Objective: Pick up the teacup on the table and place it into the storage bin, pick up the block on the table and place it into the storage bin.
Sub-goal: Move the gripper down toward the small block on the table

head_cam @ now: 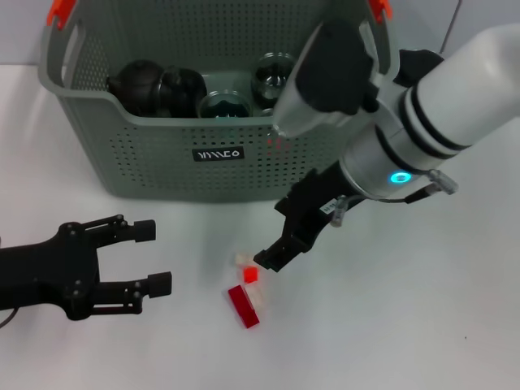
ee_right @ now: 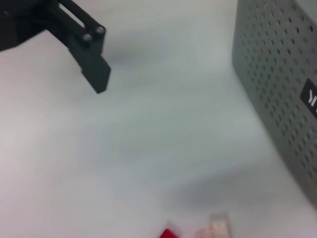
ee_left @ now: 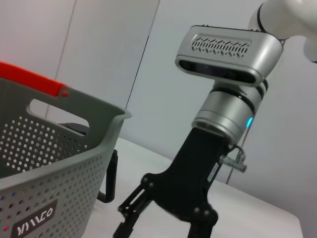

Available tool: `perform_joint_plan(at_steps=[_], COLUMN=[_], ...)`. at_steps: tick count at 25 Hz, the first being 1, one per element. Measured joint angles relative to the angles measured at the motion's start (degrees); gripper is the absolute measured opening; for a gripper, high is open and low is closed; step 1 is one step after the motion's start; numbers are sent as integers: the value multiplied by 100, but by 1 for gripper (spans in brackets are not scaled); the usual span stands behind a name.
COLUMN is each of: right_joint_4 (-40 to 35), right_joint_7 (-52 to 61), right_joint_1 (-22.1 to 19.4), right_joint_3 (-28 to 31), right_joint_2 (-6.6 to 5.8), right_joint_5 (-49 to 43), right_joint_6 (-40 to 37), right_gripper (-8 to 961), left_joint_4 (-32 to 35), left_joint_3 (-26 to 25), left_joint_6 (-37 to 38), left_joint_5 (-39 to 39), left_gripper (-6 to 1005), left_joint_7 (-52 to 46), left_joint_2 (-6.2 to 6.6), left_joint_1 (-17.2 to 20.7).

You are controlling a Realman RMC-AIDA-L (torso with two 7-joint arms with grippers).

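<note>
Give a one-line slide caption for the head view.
Right hand hovers over red blocks before the storage bin; the open left hand waits nearby.

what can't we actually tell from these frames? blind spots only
- Right gripper: head view, its own black body hides the fingertips, so contact with the small red and pale blocks is unclear.
- Same blocks in right wrist view: cut by the frame edge.
- Dark round items inside the grey-green perforated storage bin: the bin's front wall hides their lower parts; teacup not identifiable.
- Left gripper: open and empty at table's left.
</note>
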Motion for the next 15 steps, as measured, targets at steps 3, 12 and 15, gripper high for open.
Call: perform_joint_plan(at_steps=[3, 12, 15], right_joint_4=[160, 658, 846], right_joint_7=[0, 56, 53], right_joint_1=[106, 351, 385], right_joint_3=[-296, -1122, -1290], right_joint_2=[18, 60, 66], right_joint_5=[-24, 20, 143], right_joint_6=[283, 1168, 1446], right_gripper=[900, 891, 889], left_joint_4=[-5, -52, -53], left_joint_3=[-22, -51, -38], left_joint_6=[1, -12, -19], left_joint_5=[0, -14, -12], left_gripper=[886, 895, 896], left_joint_7=[6, -3, 5], left_joint_2=[-8, -8, -14], left_joint_1=[15, 26, 26])
